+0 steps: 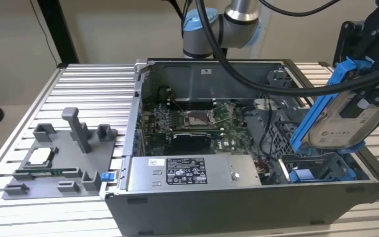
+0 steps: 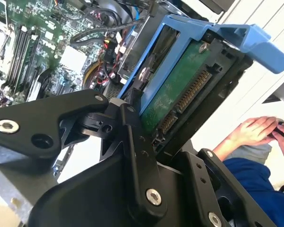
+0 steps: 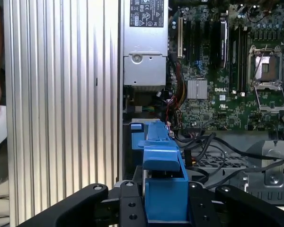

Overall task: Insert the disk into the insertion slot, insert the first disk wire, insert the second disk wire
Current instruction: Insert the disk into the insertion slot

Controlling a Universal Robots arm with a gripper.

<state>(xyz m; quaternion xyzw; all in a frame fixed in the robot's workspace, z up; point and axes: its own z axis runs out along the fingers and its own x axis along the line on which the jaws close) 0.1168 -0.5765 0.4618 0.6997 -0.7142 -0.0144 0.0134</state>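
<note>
while the disk (image 1: 344,118) hangs in the air at the exterior view's upper right, the hand (image 1: 364,96) is closed on it, with one black finger (image 2: 132,125) on each side of its bright blue carrier frame (image 1: 318,106). the disk stands on edge and tilted, its lower end leaning toward the exterior view's left, and its silver face and white label are turned to the camera. it is above the insertion slot (image 1: 318,170), apart from it and not yet inside. the slot lies in the lower right corner of the open computer case (image 1: 242,207), where its blue clips and grey perforated metal show beneath the disk's lower end.

in the second wrist view the disk's green circuit board (image 2: 173,87) and a row of connector pins (image 2: 194,90) face the camera, and a person (image 2: 255,184) in a blue sleeve shows beyond the disk. in the first wrist view black and red wires (image 3: 203,146) lie in the case beside the blue frame; i cannot tell where their ends go.

the motherboard (image 1: 189,123) covers the middle of the case, and the grey labelled power-supply box (image 1: 183,173) lies along its near wall. at the lower left of the exterior view a grey fixture tray (image 1: 51,163) rests on the ribbed metal desk (image 1: 91,94), right beside the case. the arm (image 1: 209,29) rises behind the case at top centre, and thick black cables (image 1: 268,89) loop from it toward the hand.
</note>
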